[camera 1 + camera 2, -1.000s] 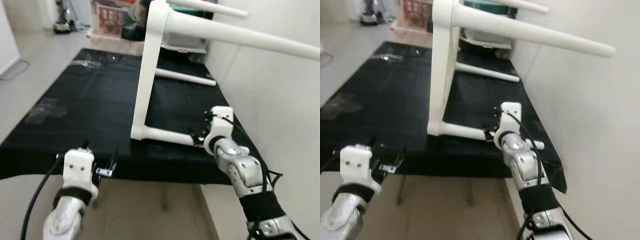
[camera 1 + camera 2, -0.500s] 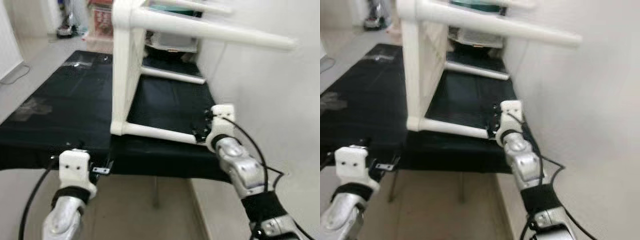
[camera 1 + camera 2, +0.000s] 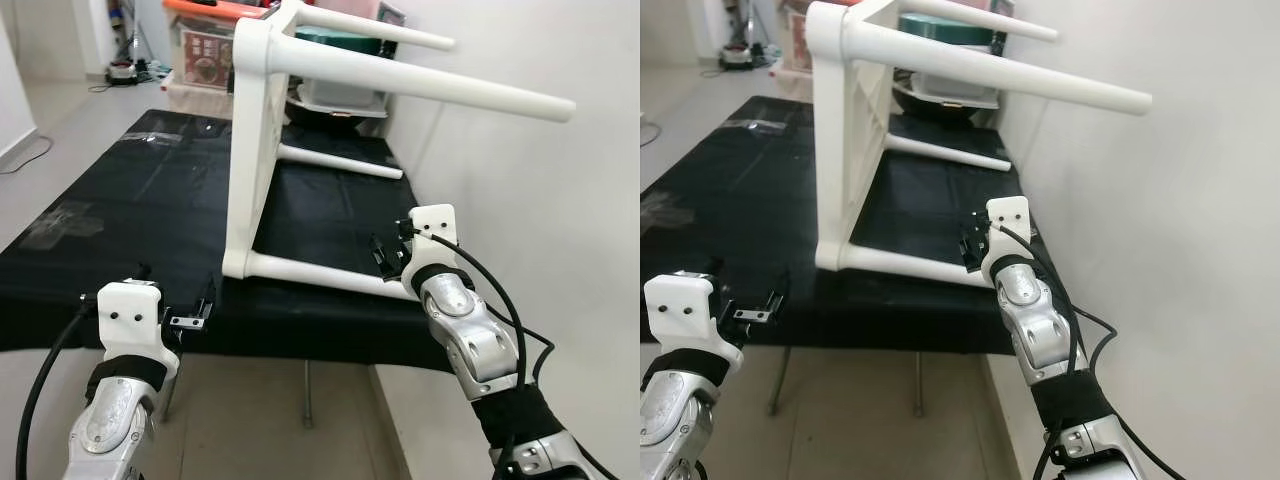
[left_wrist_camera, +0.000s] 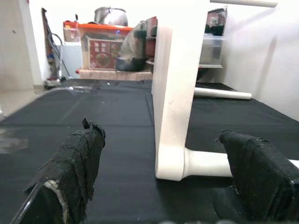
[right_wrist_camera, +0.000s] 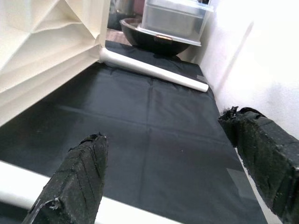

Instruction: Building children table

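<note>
1. On the long bench with the black cloth (image 3: 150,210), a small white plastic children's table (image 3: 255,150) lies tipped on its side, near the white wall (image 3: 560,200).
2. Its flat top stands on edge, and its round white legs stick out sideways toward the wall.
3. Two legs are up in the air. The top front leg (image 3: 420,82) reaches out over the right arm.
4. The bottom front leg (image 3: 320,274) rests on the black cloth close to the bench's near edge. The bottom back leg (image 3: 340,160) rests on the cloth farther back.
5. The right tool (image 3: 385,257) is at the far end of the bottom front leg, right beside it. Its two black fingers (image 5: 77,179) are spread wide, just above the leg, and hold nothing.
6. The left tool (image 3: 190,312) hovers at the near edge of the bench, a little way from the table's bottom corner. Its black fingers (image 4: 77,163) are spread apart too, with nothing between them.
7. Behind the bench stand an orange-lidded box (image 3: 205,40), a dark round bowl (image 5: 149,39) and a clear plastic tub (image 5: 175,18).
</note>
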Available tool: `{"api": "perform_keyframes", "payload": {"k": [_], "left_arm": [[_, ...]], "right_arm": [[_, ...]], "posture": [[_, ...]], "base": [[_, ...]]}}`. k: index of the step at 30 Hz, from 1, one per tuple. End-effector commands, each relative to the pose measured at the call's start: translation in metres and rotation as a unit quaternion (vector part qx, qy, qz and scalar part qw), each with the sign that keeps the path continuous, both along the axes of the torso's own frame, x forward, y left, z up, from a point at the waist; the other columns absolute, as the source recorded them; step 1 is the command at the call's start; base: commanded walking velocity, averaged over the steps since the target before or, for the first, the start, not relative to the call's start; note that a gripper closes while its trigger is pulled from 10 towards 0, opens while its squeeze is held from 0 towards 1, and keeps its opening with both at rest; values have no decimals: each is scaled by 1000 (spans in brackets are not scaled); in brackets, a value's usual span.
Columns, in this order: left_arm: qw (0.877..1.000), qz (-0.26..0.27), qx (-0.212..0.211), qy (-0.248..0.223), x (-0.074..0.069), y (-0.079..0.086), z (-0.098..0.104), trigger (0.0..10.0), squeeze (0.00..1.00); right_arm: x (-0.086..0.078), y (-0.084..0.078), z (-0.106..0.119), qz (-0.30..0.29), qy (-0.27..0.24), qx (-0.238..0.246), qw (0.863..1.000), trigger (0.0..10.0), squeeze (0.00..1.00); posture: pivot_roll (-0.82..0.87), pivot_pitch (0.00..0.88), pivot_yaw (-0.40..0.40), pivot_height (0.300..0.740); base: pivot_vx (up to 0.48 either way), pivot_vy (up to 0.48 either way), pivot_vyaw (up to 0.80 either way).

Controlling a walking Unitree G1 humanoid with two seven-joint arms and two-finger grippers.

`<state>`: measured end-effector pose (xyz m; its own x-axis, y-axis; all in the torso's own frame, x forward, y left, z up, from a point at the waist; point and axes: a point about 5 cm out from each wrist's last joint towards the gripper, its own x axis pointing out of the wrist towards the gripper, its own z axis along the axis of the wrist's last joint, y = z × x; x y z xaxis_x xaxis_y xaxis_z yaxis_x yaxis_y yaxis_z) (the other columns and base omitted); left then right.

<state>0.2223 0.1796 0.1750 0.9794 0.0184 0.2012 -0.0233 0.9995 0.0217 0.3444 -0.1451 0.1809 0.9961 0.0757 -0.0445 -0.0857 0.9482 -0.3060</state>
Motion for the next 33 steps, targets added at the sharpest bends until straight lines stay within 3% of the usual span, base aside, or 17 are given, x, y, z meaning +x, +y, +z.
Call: {"api": "perform_keyframes", "payload": {"k": [1,17,28,33], "left_arm": [[1000,-10,-3,4,1,-3,0,10000,0],[999,-33,10,-2,-1,-11,4,10000,0],[999,-47,15,-1,-3,-16,3,10000,0],[997,-62,27,-22,-12,-27,10,10000,0]], "right_arm": [[-1,1,-1,3,-2,-8,1000,10000,0],[1,-1,-2,0,-9,-11,1000,10000,0],[1,-5,-4,-7,-9,-14,1000,10000,0],[-1,-10,-4,-10,-22,-25,999,10000,0]], "posture": [[123,0,-151,740],[120,0,-151,740],[115,0,-147,740],[112,0,-144,740]], "base": [[330,0,0],[301,0,0],[0,0,0],[0,0,0]]}}
